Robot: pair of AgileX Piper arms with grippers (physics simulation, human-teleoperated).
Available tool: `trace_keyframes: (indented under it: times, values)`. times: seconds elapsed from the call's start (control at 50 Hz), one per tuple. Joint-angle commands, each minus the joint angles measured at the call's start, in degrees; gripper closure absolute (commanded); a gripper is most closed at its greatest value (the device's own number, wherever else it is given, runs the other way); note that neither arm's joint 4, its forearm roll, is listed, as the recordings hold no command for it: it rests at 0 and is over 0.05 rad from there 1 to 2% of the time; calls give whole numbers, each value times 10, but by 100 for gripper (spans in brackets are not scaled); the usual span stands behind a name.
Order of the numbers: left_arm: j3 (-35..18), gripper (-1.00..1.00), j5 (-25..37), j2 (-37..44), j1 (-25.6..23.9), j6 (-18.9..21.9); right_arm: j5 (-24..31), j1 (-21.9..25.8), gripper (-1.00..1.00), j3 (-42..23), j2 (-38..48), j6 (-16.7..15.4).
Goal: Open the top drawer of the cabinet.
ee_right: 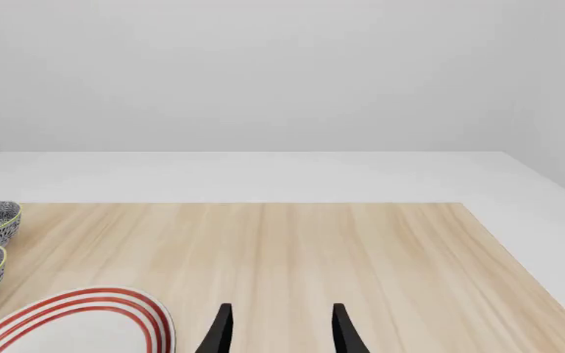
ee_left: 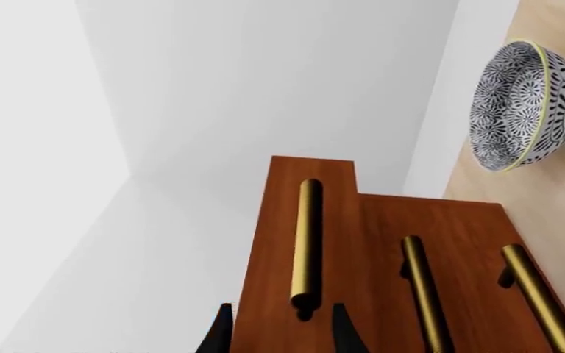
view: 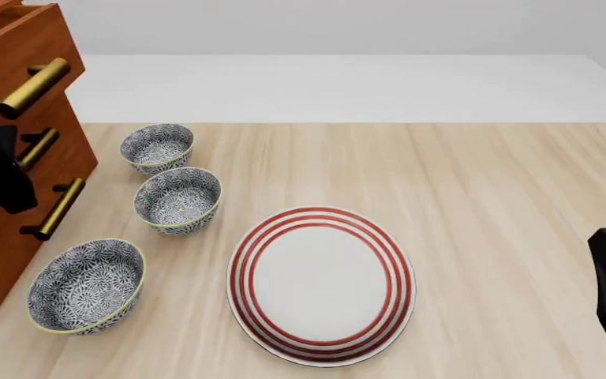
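The cabinet [view: 9, 150] is a polished reddish-brown wooden chest standing at the table's [view: 492, 197] far left edge. Its top drawer [view: 19, 47] juts out past the two lower fronts, a boxy step of the same glossy wood, carrying a round brass bar handle [view: 28, 87]. Matching brass bars sit on the two lower drawers.

In the left wrist view the left gripper [ee_left: 279, 331] has its two dark, tapered fingers apart, one on each side of the near end of the top handle; whether they touch the bar cannot be told.

Just beside the cabinet lie three round bowls [view: 177, 197] with a fine black-and-white floral pattern and yellow-green rims. Farther from the cabinet is a flat white plate [view: 324, 284] ringed in red, on pale wood-grain tabletop.

The right gripper [ee_right: 279, 331], well apart from the cabinet, hangs above bare wood with its fingers spread, holding nothing.
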Motion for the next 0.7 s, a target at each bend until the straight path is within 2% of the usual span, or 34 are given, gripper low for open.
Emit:
trace_keyframes:
  times: [0.02,0.5,0.64,0.7]
  values:
    - [3,-100,20,-26,0,0,0,0,-100,0,0,0]
    - [35,-100,91,-118,-10,-1,0,0,-100,0,0,0]
    - [40,-100,133,-163,-18,-11,0,0,-100,0,0,0]
    - [29,-100,161,-186,-21,-27,0,0,-100,0,0,0]
